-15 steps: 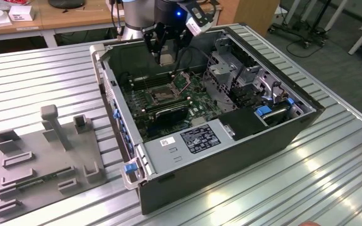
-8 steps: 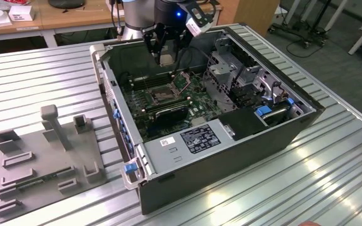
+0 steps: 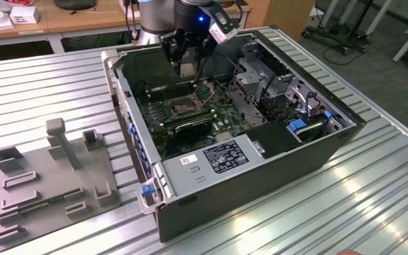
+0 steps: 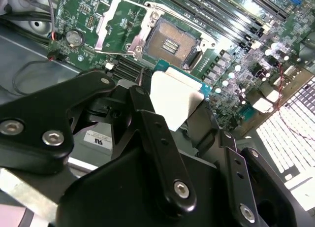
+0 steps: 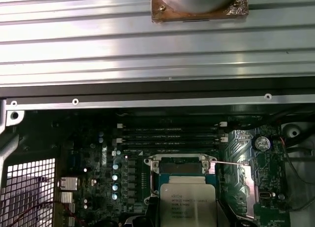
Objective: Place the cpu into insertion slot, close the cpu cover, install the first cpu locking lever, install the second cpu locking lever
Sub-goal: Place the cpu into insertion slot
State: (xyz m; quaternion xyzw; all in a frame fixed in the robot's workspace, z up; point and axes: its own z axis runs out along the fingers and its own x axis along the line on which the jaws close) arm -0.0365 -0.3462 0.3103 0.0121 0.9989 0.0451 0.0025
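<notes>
My gripper (image 3: 187,71) hangs over the back of the open computer case and is shut on the cpu (image 3: 188,68), held above the green motherboard. In the second wrist view the black fingers (image 4: 147,123) clamp the cpu (image 4: 174,96) by its edges, its pale top face showing. The first wrist view shows the grey metal face of the cpu (image 5: 188,203). The insertion slot (image 4: 172,42) lies bare just beyond the chip, its dark centre exposed. The cpu cover (image 4: 120,25) is swung open beside the slot. In the exterior view, the insertion slot (image 3: 181,108) sits lower on the board, with the cpu cover (image 3: 205,91) raised next to it.
The case walls (image 3: 119,90) and a drive cage (image 3: 275,93) ring the motherboard. Long black memory slots (image 5: 170,134) run beside the socket. A grey fixture plate (image 3: 48,180) with upright holders lies on the slatted metal table (image 3: 331,202) at the exterior view's left.
</notes>
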